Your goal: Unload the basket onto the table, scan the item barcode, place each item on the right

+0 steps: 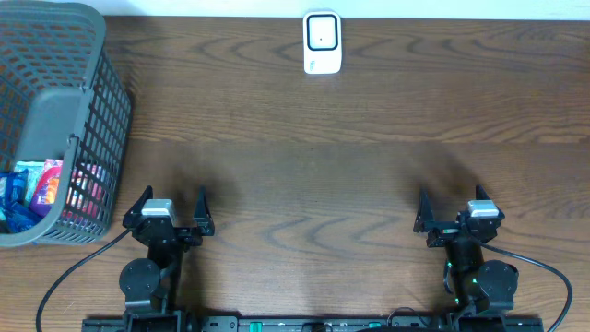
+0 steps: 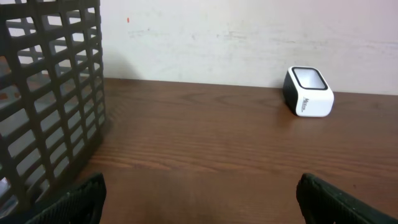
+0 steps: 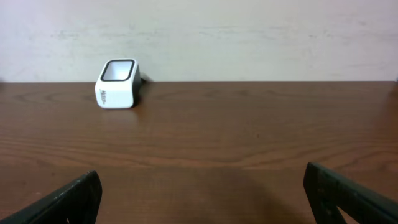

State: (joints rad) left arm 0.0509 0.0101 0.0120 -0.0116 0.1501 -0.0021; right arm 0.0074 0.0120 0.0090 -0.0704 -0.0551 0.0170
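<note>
**Both arms parked, nothing picked yet**

The first job, as I judge it, is fetching an item from the grey mesh basket (image 1: 51, 120), which stands ahead and to the outer side of the left gripper (image 1: 171, 214). The colourful packets (image 1: 41, 189) lie in its near end, low behind the wall, so the approach should come down from above the rim, not through the side. Pick a packet lying on top, then carry it so that its barcode faces the white scanner (image 1: 323, 42), which sits well ahead of both sets of jaws, between them, at the far table edge.

The left gripper's fingers stand wide apart, holding and touching nothing. The right gripper (image 1: 458, 214) is likewise spread, empty, over bare wooden table (image 1: 313, 166).
</note>
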